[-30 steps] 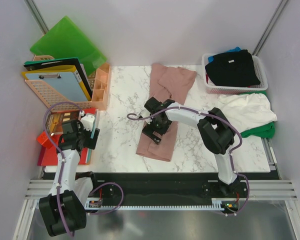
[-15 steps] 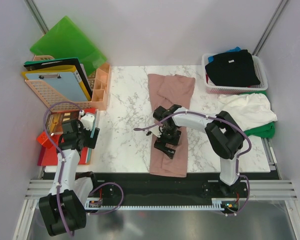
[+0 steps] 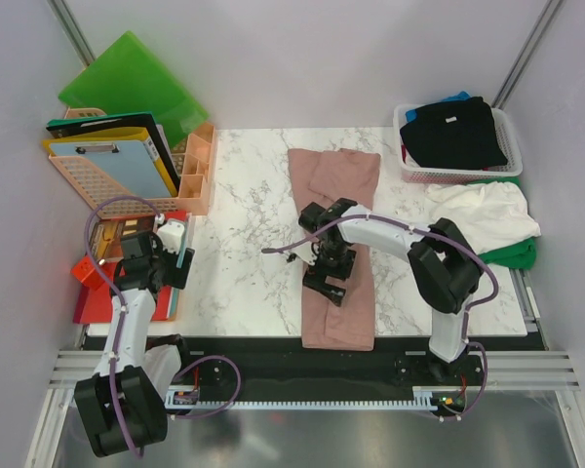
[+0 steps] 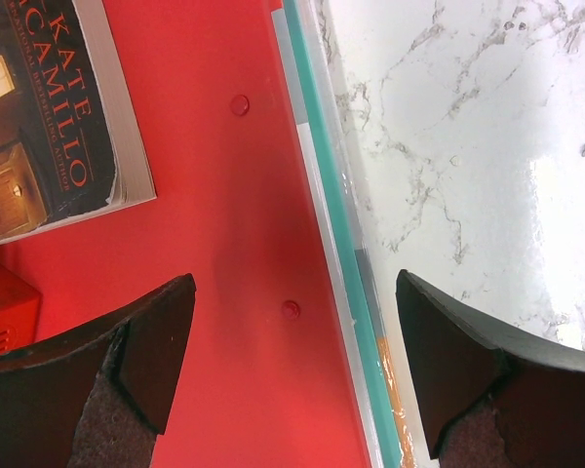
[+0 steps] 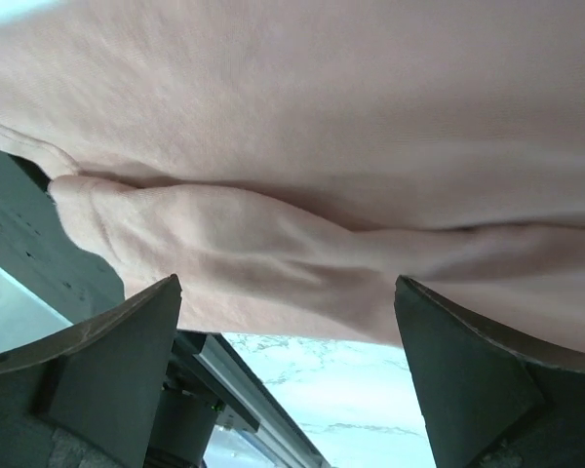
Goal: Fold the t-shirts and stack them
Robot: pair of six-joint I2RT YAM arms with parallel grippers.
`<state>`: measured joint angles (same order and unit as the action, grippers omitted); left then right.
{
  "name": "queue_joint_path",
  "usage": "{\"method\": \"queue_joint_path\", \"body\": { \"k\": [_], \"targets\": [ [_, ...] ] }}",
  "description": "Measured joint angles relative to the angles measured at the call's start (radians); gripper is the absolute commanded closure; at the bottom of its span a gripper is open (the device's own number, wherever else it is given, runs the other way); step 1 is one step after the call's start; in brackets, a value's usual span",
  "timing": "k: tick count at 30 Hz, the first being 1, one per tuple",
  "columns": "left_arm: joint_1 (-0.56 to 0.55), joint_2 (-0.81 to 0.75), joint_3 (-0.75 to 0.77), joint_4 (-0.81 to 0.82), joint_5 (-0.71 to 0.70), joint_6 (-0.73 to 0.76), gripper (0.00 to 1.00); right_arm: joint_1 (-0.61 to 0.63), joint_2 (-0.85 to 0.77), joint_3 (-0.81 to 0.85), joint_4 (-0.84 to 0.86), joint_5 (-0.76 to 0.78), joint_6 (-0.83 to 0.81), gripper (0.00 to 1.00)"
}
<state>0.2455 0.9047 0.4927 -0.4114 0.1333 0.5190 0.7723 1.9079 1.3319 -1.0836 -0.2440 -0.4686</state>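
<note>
A dusty pink t-shirt [image 3: 343, 185], folded into a long strip, lies down the middle of the marble table [image 3: 244, 195], its near end at the front edge. My right gripper [image 3: 324, 288] hovers low over the strip's near half, jaws wide open with nothing between them. In the right wrist view, pink cloth [image 5: 292, 146] fills the top beyond the gripper [image 5: 288, 390]. A black t-shirt [image 3: 450, 132] with blue cloth [image 3: 456, 97] behind it fills a basket [image 3: 512, 146]. White [image 3: 483, 210] and green [image 3: 507, 255] t-shirts lie below it. My left gripper [image 3: 173, 265] [image 4: 292, 380] stands open over a red folder [image 4: 224, 214].
A peach rack [image 3: 107, 180] with clipboards and a green folder [image 3: 132, 83] stands at the back left, a peach organiser [image 3: 197, 166] beside it. A book [image 4: 39, 107] lies on the red folder. A metal rail [image 3: 302, 366] runs along the near edge.
My right arm swung right and nearer, and the pink strip went with it: it slanted to the left before and now lies straight, reaching the front edge. The left arm has not moved.
</note>
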Motion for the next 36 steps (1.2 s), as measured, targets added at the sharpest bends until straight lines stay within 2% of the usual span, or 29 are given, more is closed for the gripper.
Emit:
{"method": "queue_joint_path", "body": {
  "k": [5, 8, 11, 14, 16, 19, 22, 25, 31, 36],
  "targets": [
    [0.0, -0.011, 0.0, 0.0, 0.0, 0.0, 0.09, 0.0, -0.085, 0.219, -0.065, 0.038, 0.007, 0.02],
    [0.0, -0.015, 0.0, 0.003, 0.0, -0.001, 0.09, 0.002, -0.23, 0.3, 0.019, 0.138, 0.044, 0.02],
    [0.0, -0.021, -0.006, 0.029, -0.021, -0.002, 0.09, -0.003, -0.505, 0.129, 0.335, 0.381, 0.133, 0.02],
    [0.0, -0.011, -0.008, 0.051, -0.046, -0.003, 0.09, -0.094, -0.604, 0.038, 0.499, 0.503, 0.219, 0.02],
    [0.0, 0.006, -0.008, 0.055, -0.053, -0.007, 0.09, -0.177, -0.507, 0.082, 0.559, 0.53, 0.269, 0.02],
    [0.0, 0.014, -0.008, 0.055, -0.055, -0.01, 0.09, -0.248, -0.246, 0.203, 0.591, 0.507, 0.327, 0.02],
    [0.0, 0.009, -0.008, 0.055, -0.055, -0.01, 0.09, -0.277, -0.018, 0.291, 0.543, 0.436, 0.368, 0.02],
    [0.0, 0.002, -0.008, 0.054, -0.057, -0.009, 0.09, -0.299, 0.135, 0.406, 0.471, 0.366, 0.397, 0.02],
    [0.0, -0.016, -0.008, 0.05, -0.071, -0.009, 0.09, -0.344, 0.265, 0.662, 0.431, 0.312, 0.423, 0.02],
    [0.0, -0.016, -0.008, 0.047, -0.071, -0.009, 0.09, -0.393, 0.357, 0.801, 0.443, 0.261, 0.453, 0.02]
  ]
}}
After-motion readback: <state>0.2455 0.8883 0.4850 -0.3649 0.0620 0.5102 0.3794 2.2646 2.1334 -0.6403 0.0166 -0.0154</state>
